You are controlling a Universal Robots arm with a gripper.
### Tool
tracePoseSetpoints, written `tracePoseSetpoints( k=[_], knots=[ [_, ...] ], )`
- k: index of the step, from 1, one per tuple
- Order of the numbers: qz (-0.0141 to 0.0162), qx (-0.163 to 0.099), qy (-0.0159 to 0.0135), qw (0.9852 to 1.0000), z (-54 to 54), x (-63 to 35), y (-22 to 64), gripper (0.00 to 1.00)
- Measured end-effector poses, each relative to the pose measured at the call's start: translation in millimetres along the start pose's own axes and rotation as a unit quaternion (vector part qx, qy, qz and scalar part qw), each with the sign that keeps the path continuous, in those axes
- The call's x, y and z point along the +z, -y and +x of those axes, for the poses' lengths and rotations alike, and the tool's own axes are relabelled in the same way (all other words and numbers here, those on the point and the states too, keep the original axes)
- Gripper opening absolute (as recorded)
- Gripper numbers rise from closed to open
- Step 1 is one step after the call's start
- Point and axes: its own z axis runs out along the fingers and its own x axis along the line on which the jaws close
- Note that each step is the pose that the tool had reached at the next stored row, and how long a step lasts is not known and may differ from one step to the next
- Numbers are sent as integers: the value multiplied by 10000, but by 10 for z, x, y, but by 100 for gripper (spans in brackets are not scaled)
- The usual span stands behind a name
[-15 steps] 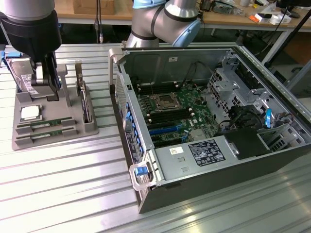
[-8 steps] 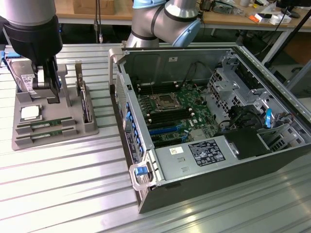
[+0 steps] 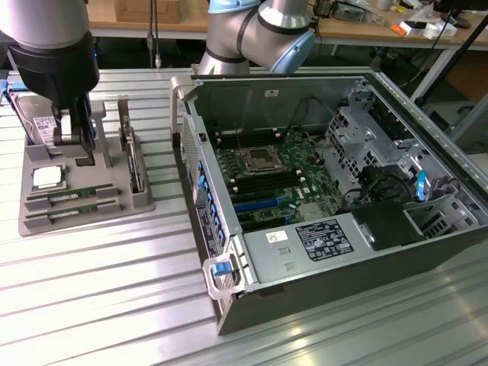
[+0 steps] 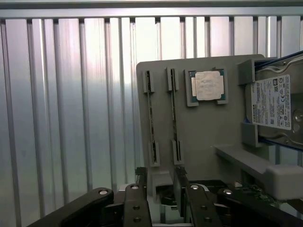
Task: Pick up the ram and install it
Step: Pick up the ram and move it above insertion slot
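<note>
On the ribbed metal surface [image 3: 91, 290], at the exterior view's left, a gray tray [image 3: 84, 222] carries two sticks lying on edge in parallel slots: the ram [image 3: 74, 194] and a second ram [image 3: 72, 207] just beside it, nearer the tray's front lip. Both sit fully in their slots, and nothing touches them. A square silver CPU [image 3: 47, 178] lies flat behind them, and a hard drive [image 3: 34, 114] stands further back. The gripper [image 3: 78, 136] hangs over the tray's front part, close to the ends of the two sticks. In the wrist view the fingers [image 4: 141, 187] stand partly open with nothing between them, hovering over the tray [image 4: 203, 137] just off the ends of the ram [image 4: 150, 118] and the second ram [image 4: 173, 118]. The CPU [image 4: 208, 86] and the hard drive [image 4: 272, 101] lie beyond those. At the exterior view's right an open computer case [image 3: 427, 252] lies on its side, its motherboard [image 3: 274, 179] exposed.
</note>
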Motion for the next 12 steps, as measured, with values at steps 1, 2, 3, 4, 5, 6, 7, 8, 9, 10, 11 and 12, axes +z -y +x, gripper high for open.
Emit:
tracePoseSetpoints(
  k=[1,2,3,4,5,6,7,8,9,10,11,12],
  knots=[
    [0,-4,0,10000,1,17,0,36],
    [0,-8,0,10000,1,36,0,36],
    [-1,-11,0,10000,2,51,1,36],
    [-1,-14,-1,10000,2,63,1,36],
    [0,-16,0,10000,3,77,1,36],
    [-1,-19,0,10000,3,86,1,36],
    [-1,-20,0,10000,3,94,1,36],
    [-1,-23,0,10000,4,106,2,36],
    [-1,-27,0,10000,5,125,2,36],
    [-1,-31,-1,10000,5,141,-1,36],
    [-1,-35,0,10000,6,161,-7,36],
    [-2,-38,-1,10000,7,176,-9,36]
  ],
)
